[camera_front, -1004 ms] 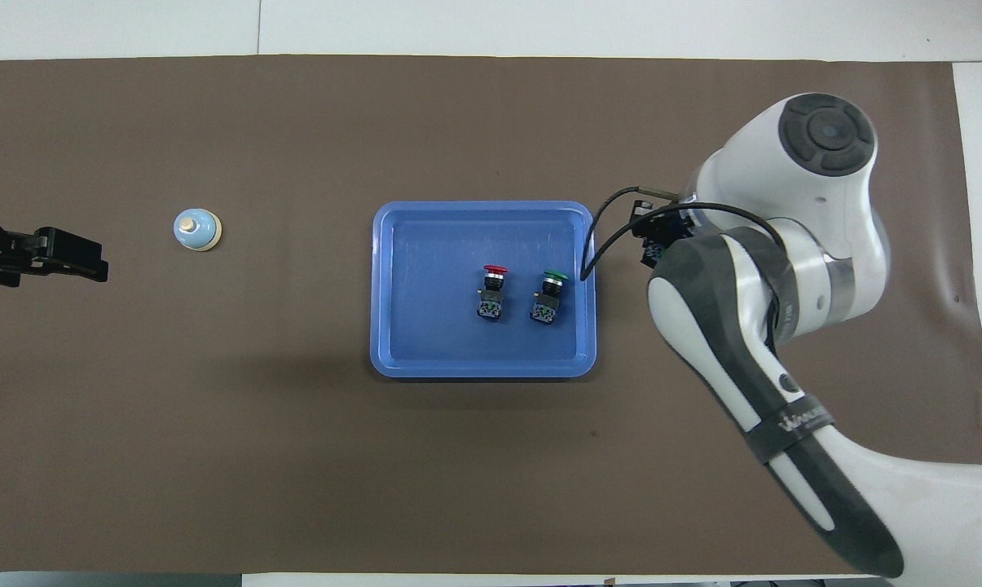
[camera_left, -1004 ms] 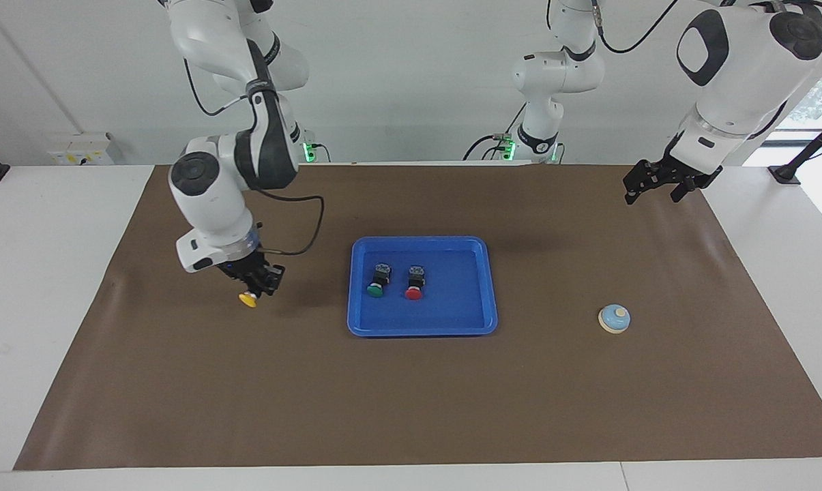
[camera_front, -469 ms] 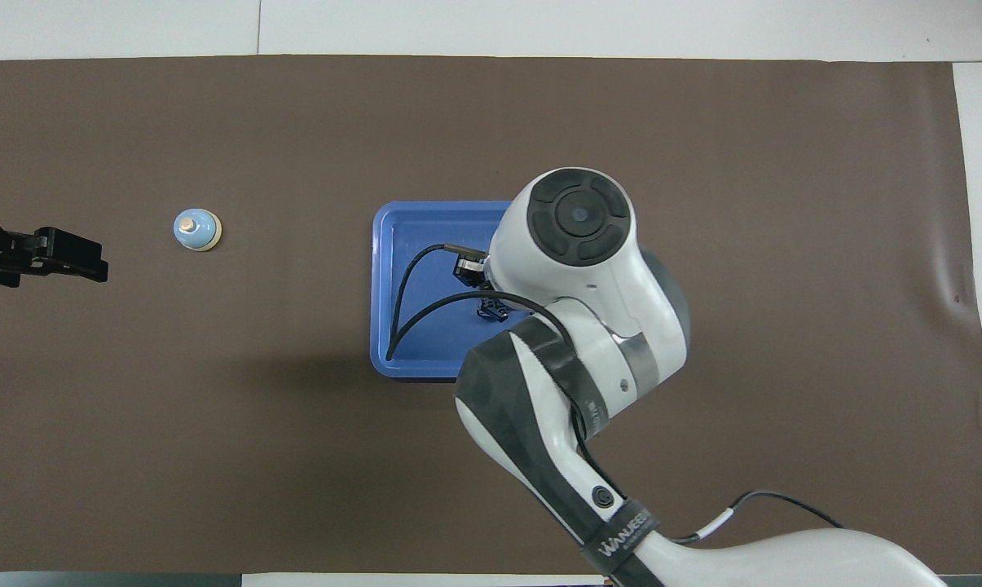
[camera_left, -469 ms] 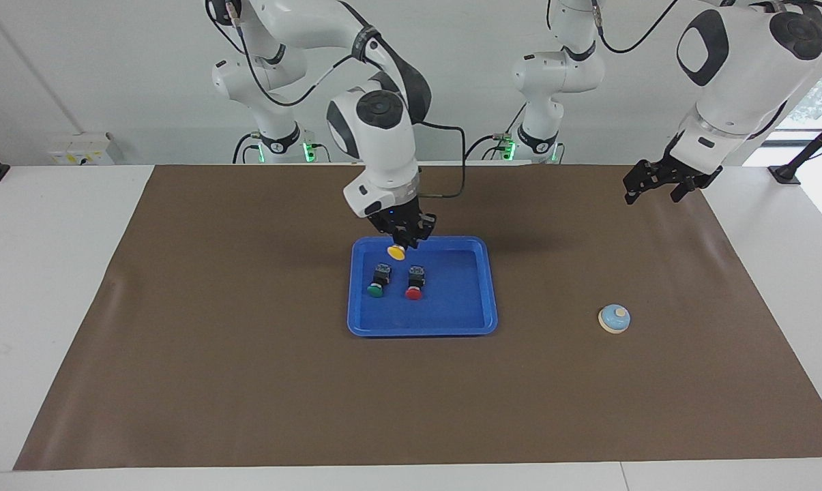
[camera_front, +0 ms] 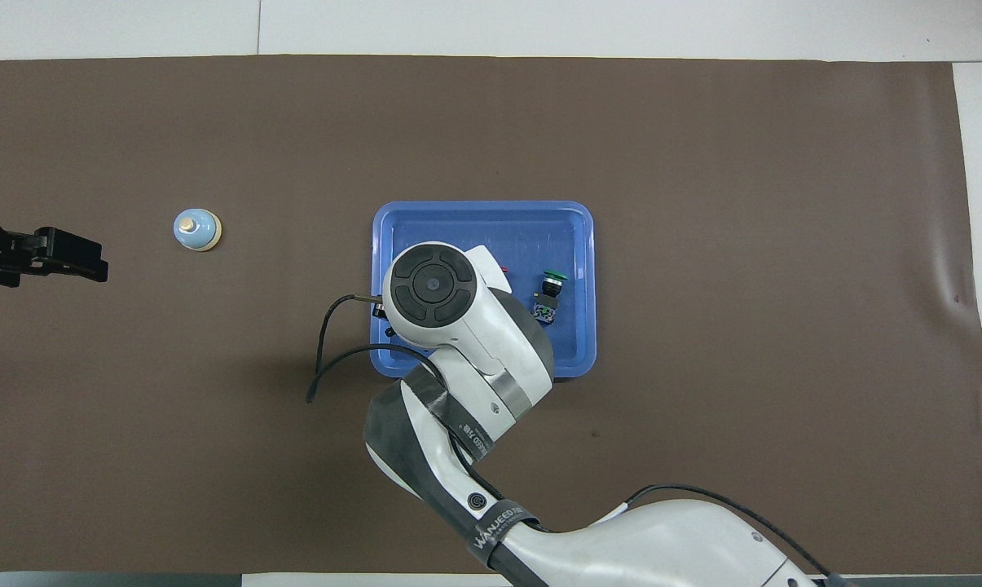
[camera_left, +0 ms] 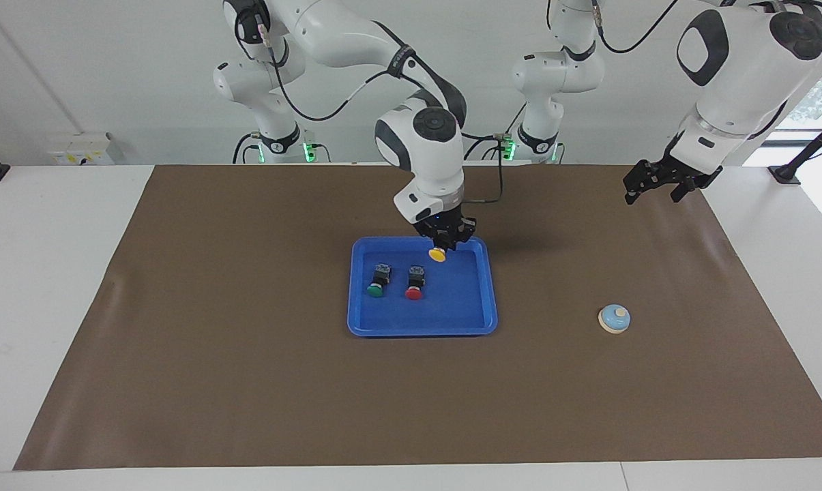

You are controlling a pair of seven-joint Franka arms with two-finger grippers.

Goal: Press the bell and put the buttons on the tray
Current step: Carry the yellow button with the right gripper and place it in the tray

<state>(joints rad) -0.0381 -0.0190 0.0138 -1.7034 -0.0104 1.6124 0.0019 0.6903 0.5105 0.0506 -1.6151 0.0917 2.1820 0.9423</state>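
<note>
Two buttons, green [camera_left: 375, 289] and red [camera_left: 414, 292], lie in the tray [camera_left: 479, 326]. Right claw [camera_left: 445, 243], clamped on the yellow button [camera_left: 436, 254], hangs over the tray; overhead its arm hides most of the red one. Left claw [camera_left: 654, 184] waits, fingers apart. Bell [camera_left: 614, 318] sits toward the left arm's end of the worktop.

The tray [camera_left: 480, 326] sits mid-counter [camera_left: 56, 273] on a mat [camera_left: 247, 382]. Two buttons [camera_left: 376, 279] lie in it side by side, toward the right arm's end. A third button [camera_left: 437, 254] hangs in the right end effector [camera_left: 445, 247] over the tray's edge nearest the robots, apparently clear of the floor. The bell [camera_left: 614, 318] stands well apart toward the left arm's end, where the left end effector [camera_left: 653, 191] waits above the mat.
</note>
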